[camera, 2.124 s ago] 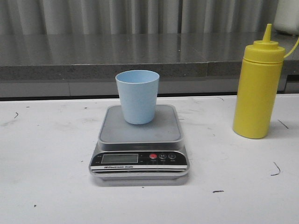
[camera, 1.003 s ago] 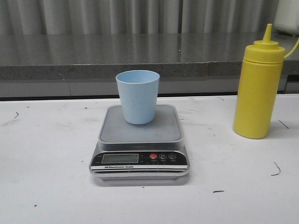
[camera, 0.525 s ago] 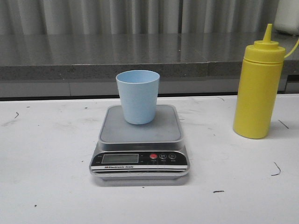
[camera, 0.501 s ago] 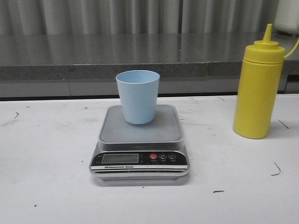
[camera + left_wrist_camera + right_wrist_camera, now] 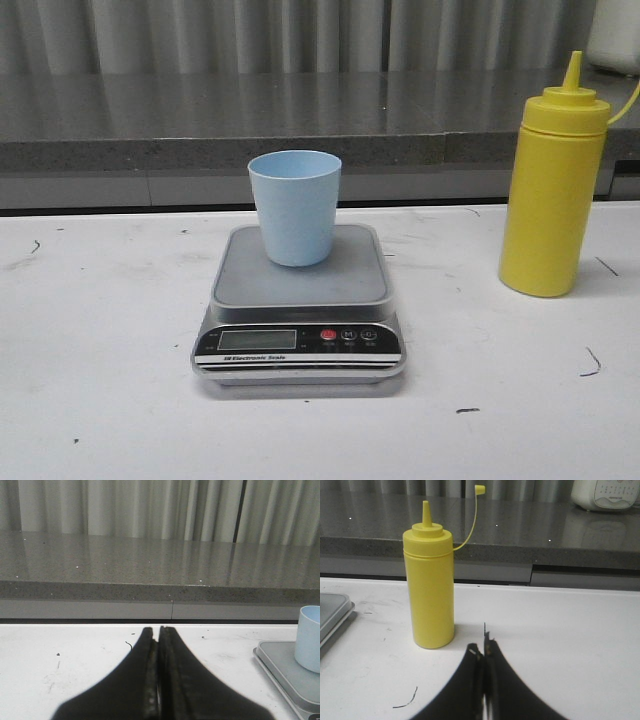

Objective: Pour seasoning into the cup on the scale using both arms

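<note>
Nothing on the table has shifted across the frames — left gripper (image 5: pixel 159 630) jaws pressed together, empty; cup (image 5: pixel 294 206) upright on the scale (image 5: pixel 298 300); yellow bottle (image 5: pixel 553 180) standing apart; right gripper (image 5: pixel 484 652) likewise closed, empty — stage unsettled.

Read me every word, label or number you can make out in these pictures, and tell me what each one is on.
"Electronic Scale", on the white strip along the front of the scale, under its display.
"M", on the middle button of the scale, just legible.
The scale's display shows no digits I can read.
The marks on the other two buttons are too small to read.
The cup and the yellow bottle carry no text.
The white device on the counter has marks too blurred to read.
</note>
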Controlling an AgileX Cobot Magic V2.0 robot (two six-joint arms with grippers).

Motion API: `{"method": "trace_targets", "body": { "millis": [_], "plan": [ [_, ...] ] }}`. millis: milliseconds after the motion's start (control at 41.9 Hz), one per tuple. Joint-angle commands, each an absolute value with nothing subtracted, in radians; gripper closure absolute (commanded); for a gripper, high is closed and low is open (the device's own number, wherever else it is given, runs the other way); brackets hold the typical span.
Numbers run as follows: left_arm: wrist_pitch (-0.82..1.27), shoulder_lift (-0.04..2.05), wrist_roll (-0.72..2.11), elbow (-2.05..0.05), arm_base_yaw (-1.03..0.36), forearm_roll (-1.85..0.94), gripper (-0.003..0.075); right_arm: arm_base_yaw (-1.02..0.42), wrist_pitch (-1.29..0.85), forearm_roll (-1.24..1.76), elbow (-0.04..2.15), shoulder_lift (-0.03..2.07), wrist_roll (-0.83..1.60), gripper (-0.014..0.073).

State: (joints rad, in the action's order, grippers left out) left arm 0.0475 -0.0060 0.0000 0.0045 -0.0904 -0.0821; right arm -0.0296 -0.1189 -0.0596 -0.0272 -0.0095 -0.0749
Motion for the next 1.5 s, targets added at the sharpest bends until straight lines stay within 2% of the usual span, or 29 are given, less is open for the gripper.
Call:
{"method": "trace_targets", "body": {
  "millis": [0,382,621,1480],
  "plan": [
    [-0.037,-0.022,0.000,0.029,-0.086,-0.088,0.0740,-0.023,-0.005,-0.058,-0.021,-0.028,-0.069,0.0711],
    [-0.037,-0.022,0.000,0.029,-0.086,-0.088,0.0740,-0.023,0.008,-0.058,-0.021,-0.027,-0.068,0.0711],
    [-0.037,-0.022,0.000,0.029,-0.086,-0.088,0.0740,-0.025,-0.012,0.045,-0.021,-0.028,-0.015,0.0711],
    [-0.037,-0.022,0.000,0.029,-0.069,-0.088,0.0740,-0.025,-0.008,0.042,-0.021,-0.027,-0.015,0.0711]
  ]
}}
